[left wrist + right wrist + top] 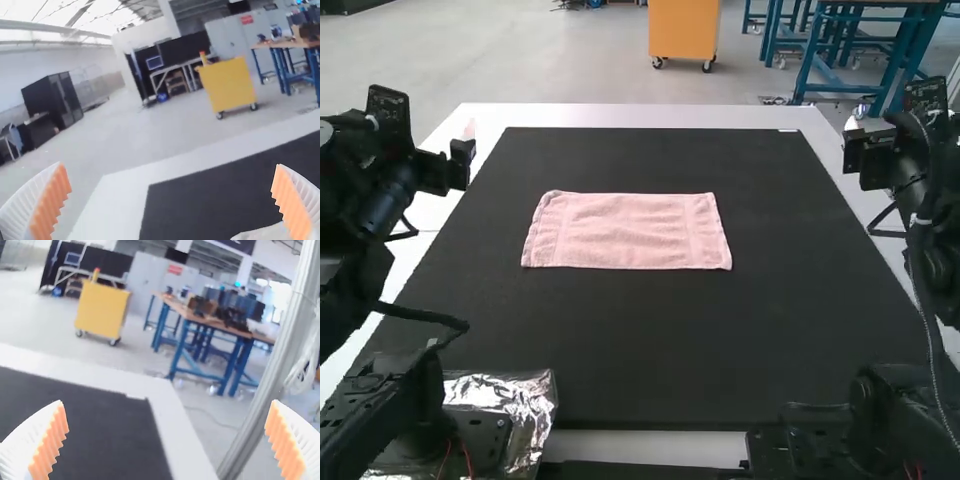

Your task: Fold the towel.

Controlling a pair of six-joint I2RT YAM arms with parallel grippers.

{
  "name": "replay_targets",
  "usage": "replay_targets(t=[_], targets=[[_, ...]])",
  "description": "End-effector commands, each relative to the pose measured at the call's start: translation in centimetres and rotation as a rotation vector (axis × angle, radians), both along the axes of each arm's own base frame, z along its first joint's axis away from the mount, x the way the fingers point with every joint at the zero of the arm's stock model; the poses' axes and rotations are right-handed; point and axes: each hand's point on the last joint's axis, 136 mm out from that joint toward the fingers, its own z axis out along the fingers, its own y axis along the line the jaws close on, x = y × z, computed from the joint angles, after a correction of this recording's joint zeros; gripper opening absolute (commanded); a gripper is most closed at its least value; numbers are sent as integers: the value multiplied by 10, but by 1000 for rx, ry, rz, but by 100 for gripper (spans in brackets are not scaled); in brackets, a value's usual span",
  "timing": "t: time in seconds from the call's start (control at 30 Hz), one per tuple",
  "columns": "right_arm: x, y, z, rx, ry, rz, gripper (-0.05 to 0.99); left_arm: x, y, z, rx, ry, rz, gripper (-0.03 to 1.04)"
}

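Note:
The pink towel lies flat near the middle of the black mat, as a wide rectangle with its long sides running across; how many layers it has I cannot tell. My left gripper is held above the table's left side, apart from the towel. On the opposite side, my right gripper hangs over the right edge, also away from it. In the left wrist view my left gripper has its fingers wide apart, with a bit of towel beyond. My right gripper is likewise spread, holding nothing.
The black mat covers most of the white table. A foil-wrapped block sits by the left arm's base at the near left corner. In the right wrist view a metal post stands beyond the table's edge.

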Motion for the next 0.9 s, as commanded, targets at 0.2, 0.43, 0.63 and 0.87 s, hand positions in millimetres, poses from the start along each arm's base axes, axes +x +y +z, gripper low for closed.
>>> replay_targets(t=[0.2,0.43,0.63,0.87], targets=[[91,44,-126,254,568,149,91,102,13,-98,-254,451,38,96],[103,100,-199,274,772,316,90,137,8,-186,-323,757,27,96],[122,129,-224,227,789,340,91,165,8,-200,-310,778,8,96],[150,152,-258,185,856,330,91,189,7,-213,-302,784,0,96]])
